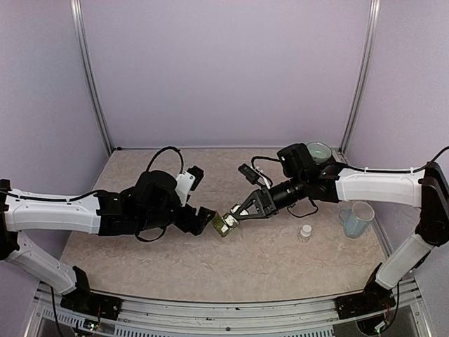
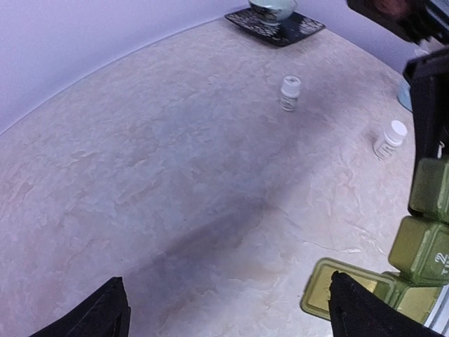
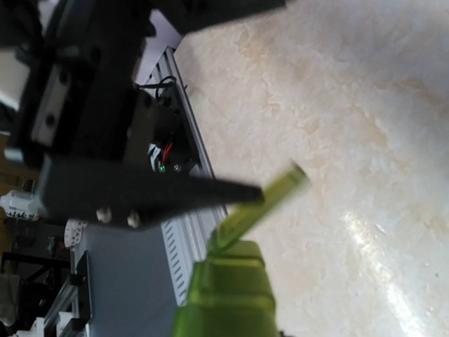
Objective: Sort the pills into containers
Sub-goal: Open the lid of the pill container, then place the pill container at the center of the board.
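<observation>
The olive green container strip (image 1: 224, 225) is held above the table in my right gripper (image 1: 236, 214), which is shut on it. In the left wrist view the strip (image 2: 421, 232) is at the right edge, and its end lid (image 2: 333, 281) hangs open. In the right wrist view the strip (image 3: 224, 295) fills the bottom centre, with the open lid (image 3: 270, 196) sticking out. My left gripper (image 1: 205, 219) is open and empty. One of its fingers (image 2: 361, 312) is at the open lid. No loose pills show.
Two small white pill bottles (image 2: 290, 91) (image 2: 388, 139) stand on the table beyond the strip; one shows in the top view (image 1: 305, 232). A pale blue mug (image 1: 358, 219) stands at the right. A green bowl (image 1: 319, 151) on a dark saucer (image 2: 295, 31) stands at the back right.
</observation>
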Robot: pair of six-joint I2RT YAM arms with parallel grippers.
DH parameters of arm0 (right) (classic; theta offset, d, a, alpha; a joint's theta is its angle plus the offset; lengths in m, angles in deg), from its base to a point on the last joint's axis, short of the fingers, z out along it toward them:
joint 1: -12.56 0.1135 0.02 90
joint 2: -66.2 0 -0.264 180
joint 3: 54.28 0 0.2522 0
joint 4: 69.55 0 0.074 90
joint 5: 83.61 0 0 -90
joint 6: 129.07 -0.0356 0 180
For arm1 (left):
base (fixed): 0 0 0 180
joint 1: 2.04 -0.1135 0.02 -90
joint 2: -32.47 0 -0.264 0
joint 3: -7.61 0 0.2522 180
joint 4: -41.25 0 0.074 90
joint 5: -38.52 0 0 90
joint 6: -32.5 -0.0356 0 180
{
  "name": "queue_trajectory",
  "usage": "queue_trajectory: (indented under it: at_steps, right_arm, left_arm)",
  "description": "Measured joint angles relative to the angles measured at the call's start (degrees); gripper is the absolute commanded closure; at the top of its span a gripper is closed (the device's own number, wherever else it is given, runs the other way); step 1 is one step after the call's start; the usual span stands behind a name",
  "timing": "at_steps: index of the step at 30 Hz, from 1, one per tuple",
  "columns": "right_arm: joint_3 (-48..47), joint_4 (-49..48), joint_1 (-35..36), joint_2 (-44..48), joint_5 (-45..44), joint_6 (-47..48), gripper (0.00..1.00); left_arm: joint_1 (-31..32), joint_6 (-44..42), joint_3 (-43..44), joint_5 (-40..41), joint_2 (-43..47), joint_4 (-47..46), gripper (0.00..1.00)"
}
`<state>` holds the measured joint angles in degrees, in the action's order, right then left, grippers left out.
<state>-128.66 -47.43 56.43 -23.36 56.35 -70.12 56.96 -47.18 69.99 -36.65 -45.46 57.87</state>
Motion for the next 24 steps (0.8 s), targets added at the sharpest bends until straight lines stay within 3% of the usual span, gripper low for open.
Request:
queue_trajectory:
  at_steps: [5, 12, 24]
  right_arm:
    - [-0.33, -1.16, -1.29, -1.84, 0.76, 0.17, 0.95]
    - [-4.72, -3.02, -4.04, -12.44, 1.92, 0.42, 0.94]
    - [-28.46, -1.7, -7.72, -37.97, 4.15, 2.14, 0.94]
  left_arm:
    - [-2.64, 2.75, -1.31, 5.99, 4.33, 0.61, 0.01]
    - [-4.87, 6.23, -2.99, 10.78, 9.73, 1.51, 0.01]
    - [-4.98, 9.49, -7.02, 12.07, 11.41, 3.19, 0.01]
